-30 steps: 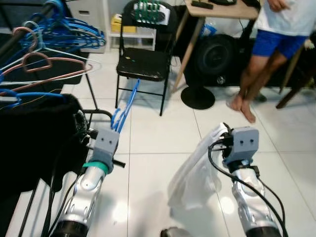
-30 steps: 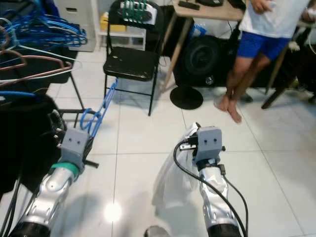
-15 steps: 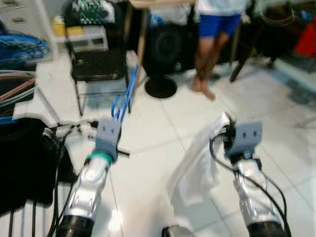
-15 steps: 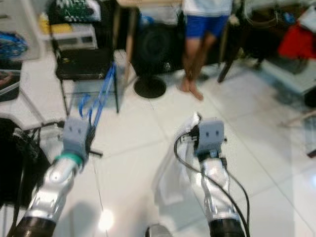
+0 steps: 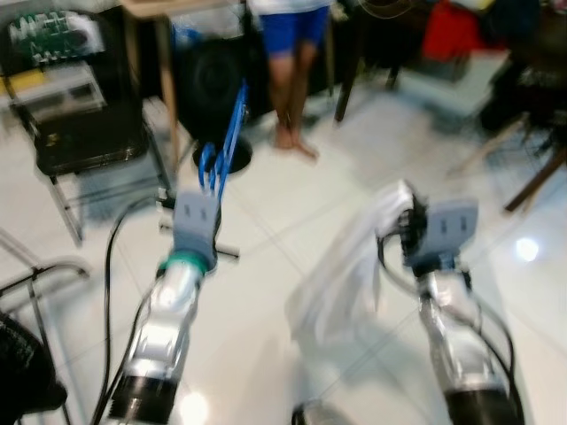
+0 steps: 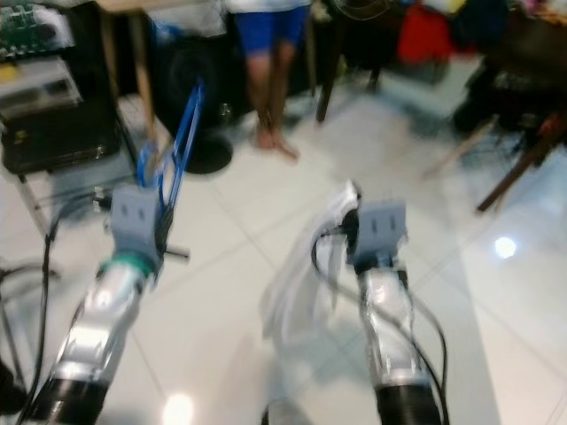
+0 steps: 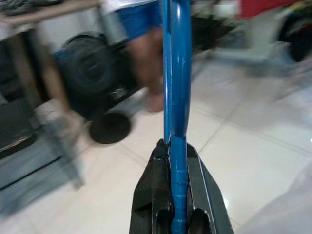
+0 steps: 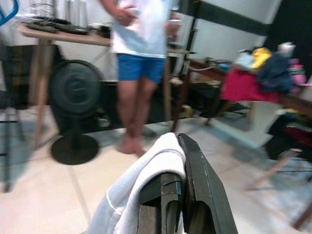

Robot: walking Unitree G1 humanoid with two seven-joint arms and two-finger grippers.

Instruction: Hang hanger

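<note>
The whole scene is sliding leftward compared with half a second ago, so the camera is turning: the black folding chair [image 5: 84, 133] is now sitting near the left edge of the head views, and the person [image 5: 288, 53] in blue shorts is standing just beyond the hanger instead of off to the right. The rack of hangers seen a second ago is gone from the head views, and red and dark clothes [image 6: 425, 31] are coming in at the far right. Both arms are moving along with the turn and rising a little.

The left pincer [image 7: 176, 195] is clamping narrowly on the blue hanger [image 5: 226, 146], which is standing upright from the fingers [image 7: 148, 195] and reaching toward the person's legs. The right pincer [image 8: 178, 195] is pinching a white garment [image 5: 350, 266] between nearly closed fingers; the cloth is draping over one finger and hanging toward the floor [image 5: 266, 292] between the two arms.

A floor fan [image 8: 73, 105] is standing beside the person, under a wooden worktop [image 8: 58, 36]. Past the hanger, toward the person, white tiled floor is lying open; dark furniture legs [image 5: 532, 173] are crowding the right edge.
</note>
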